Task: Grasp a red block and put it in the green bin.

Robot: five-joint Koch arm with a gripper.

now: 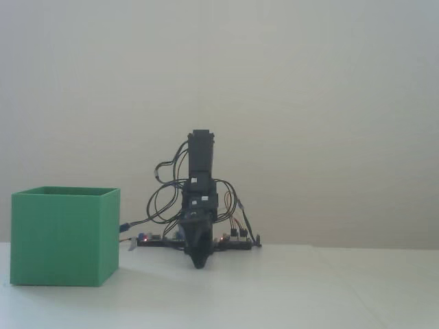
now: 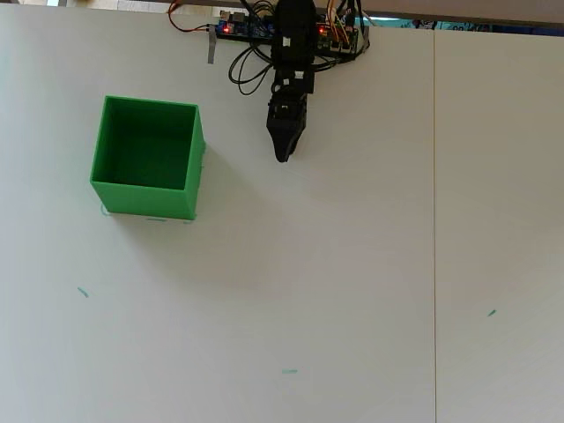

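Note:
The green bin [image 2: 146, 157] stands on the white table, left of the arm in the overhead view, and its open top shows only green inside. It sits at the lower left of the fixed view as the green bin [image 1: 63, 235]. The black arm is folded over its base at the table's far edge. My gripper [image 2: 282, 156] points down at the table, right of the bin and apart from it, and tapers to a single closed tip with nothing in it. In the fixed view the gripper [image 1: 198, 263] hangs just above the table. The red block is out of view.
A circuit board with lit LEDs and looped wires [image 2: 242, 26] lies at the arm's base. A seam [image 2: 434, 220] runs down the table on the right in the overhead view. Small teal marks [image 2: 289, 371] dot the near half. A plain wall stands behind.

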